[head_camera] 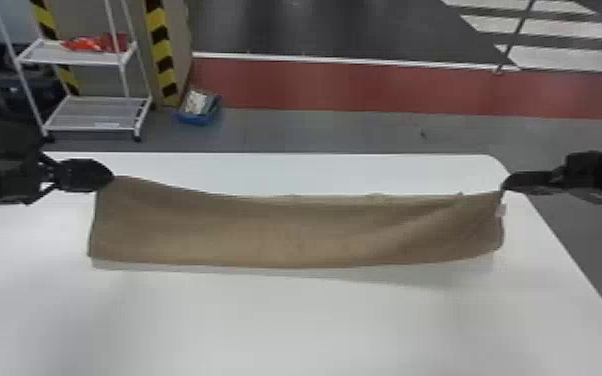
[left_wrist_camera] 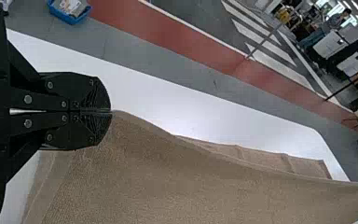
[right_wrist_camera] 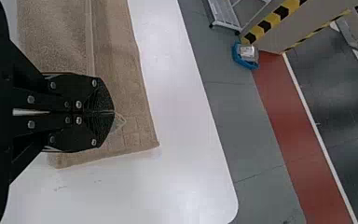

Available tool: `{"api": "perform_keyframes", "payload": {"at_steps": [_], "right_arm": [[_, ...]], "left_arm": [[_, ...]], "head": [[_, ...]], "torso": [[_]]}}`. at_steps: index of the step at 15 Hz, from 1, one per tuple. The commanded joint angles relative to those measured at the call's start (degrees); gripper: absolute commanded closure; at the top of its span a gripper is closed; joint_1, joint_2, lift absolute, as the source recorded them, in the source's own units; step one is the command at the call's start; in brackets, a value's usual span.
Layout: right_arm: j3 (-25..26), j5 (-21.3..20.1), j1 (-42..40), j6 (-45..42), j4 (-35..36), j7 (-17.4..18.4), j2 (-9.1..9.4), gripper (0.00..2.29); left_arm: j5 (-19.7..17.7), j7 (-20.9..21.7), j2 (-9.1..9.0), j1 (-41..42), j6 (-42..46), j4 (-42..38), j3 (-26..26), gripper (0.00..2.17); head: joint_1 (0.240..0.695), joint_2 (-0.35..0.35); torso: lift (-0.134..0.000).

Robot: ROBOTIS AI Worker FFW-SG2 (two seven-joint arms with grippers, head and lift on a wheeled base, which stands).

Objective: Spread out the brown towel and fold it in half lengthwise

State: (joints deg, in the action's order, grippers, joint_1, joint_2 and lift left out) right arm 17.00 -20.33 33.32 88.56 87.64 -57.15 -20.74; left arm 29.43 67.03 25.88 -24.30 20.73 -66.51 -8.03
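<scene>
In the head view the brown towel (head_camera: 295,230) stretches as a wide band between my left gripper (head_camera: 111,177) and my right gripper (head_camera: 505,189). Each is shut on one of its upper corners. The left wrist view shows the left gripper (left_wrist_camera: 111,111) closed on a corner, the towel (left_wrist_camera: 168,172) sloping away from it in one sheet, with another layer lying behind on the table. In the right wrist view the right gripper (right_wrist_camera: 114,112) pinches a small corner tip above a towel layer (right_wrist_camera: 135,130) that lies on the table.
A white table (head_camera: 285,320) carries the towel, its far edge just behind. On the floor beyond stand a white wire rack (head_camera: 95,112) and a blue bin (head_camera: 200,115).
</scene>
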Motion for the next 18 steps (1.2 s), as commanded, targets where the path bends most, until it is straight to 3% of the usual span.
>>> {"api": "perform_keyframes", "payload": {"at_steps": [1,5,7,10,14,18], "right_arm": [[0.2,0.0,4.2,1.5,-6.0,1.4,0.0,1.36],[0.3,1.2,7.6,1.5,-12.2,6.2,0.09,1.36],[0.4,1.8,8.5,1.5,-14.3,7.8,1.14,1.36],[1.2,1.8,9.3,1.5,-15.1,9.0,3.07,1.36],[3.7,3.7,12.1,1.5,-15.5,12.4,3.34,1.36],[2.9,3.3,13.7,1.5,-24.8,17.9,3.87,1.36]], "left_arm": [[0.5,-1.4,-0.22,0.0,-0.8,0.2,0.1,1.41],[1.6,-5.6,-1.18,-0.2,-0.8,1.8,0.3,1.41],[1.7,-7.3,-1.36,-0.4,-0.8,2.6,0.9,1.41],[1.7,-9.1,-1.53,-0.4,-0.8,3.1,1.0,1.41],[1.1,-12.2,-1.53,-0.3,-2.9,3.2,0.8,1.41],[1.1,-12.4,-1.53,-0.3,-3.3,3.5,1.5,1.41]], "head": [[0.669,-0.093],[0.663,-0.1],[0.664,-0.102],[0.668,-0.093],[0.653,-0.078],[0.649,-0.077]], "torso": [[-0.124],[-0.124],[-0.124],[-0.124],[-0.124],[-0.124]]}}
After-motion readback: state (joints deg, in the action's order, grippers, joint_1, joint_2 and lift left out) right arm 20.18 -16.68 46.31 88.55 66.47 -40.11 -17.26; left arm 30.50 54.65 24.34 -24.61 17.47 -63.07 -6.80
